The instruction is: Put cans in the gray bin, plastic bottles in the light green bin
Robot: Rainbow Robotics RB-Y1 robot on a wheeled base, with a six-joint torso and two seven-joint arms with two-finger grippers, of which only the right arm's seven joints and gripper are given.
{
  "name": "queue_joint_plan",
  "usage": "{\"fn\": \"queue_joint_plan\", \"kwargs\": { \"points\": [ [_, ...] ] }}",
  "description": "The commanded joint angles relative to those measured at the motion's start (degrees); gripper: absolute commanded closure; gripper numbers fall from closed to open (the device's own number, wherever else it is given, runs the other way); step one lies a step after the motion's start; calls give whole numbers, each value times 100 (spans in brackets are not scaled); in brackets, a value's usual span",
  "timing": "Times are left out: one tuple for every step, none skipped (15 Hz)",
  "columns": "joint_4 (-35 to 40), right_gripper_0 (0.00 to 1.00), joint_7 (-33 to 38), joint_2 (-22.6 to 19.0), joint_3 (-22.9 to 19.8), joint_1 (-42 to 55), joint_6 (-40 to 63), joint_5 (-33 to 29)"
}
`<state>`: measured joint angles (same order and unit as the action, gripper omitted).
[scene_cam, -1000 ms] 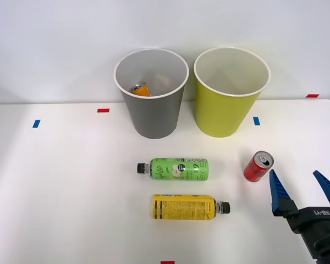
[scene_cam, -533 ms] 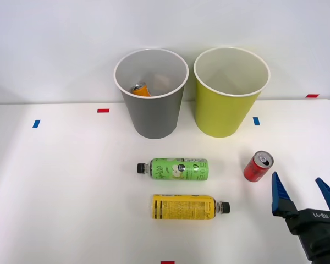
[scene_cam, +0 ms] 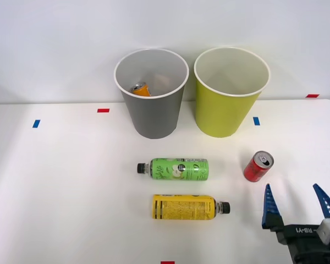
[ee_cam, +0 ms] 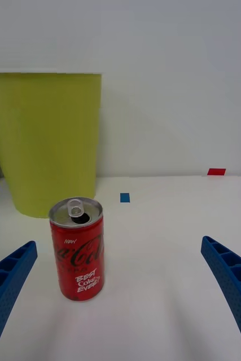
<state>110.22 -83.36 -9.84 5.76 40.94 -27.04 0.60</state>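
White desk [scene_cam: 60, 187] carries the upright red can [scene_cam: 258, 166] beside the light green bin [scene_cam: 230, 93], ahead of the right gripper [scene_cam: 301, 201] whose fingers stand wide apart, so an off-centre approach could tip the opened can or send it rolling away.

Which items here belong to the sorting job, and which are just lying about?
Job: red can, orange can inside gray bin, green-label bottle, yellow-label bottle, light green bin, right pincer.
Lying about: tape marks on table.
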Motion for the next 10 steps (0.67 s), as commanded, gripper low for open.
{"fn": "queue_joint_plan", "kwargs": {
  "points": [
    [-44, 0, -1051, -370, 478, 362, -443, 608],
    [-44, 0, -1341, -352, 487, 468, -495, 652],
    [-44, 0, -1552, -317, 505, 591, -504, 687],
    [-44, 0, -1596, -273, 540, 696, -522, 713],
    [-44, 0, -1569, -247, 584, 828, -574, 722],
    [-44, 0, -1569, -238, 654, 907, -645, 740],
    [-44, 0, -1543, -229, 751, 1021, -733, 757],
    [-44, 0, -1516, -212, 856, 1127, -768, 766],
    [-44, 0, -1499, -229, 953, 1197, -821, 766],
    [-44, 0, -1464, -282, 1094, 1224, -908, 766]
  ]
}}
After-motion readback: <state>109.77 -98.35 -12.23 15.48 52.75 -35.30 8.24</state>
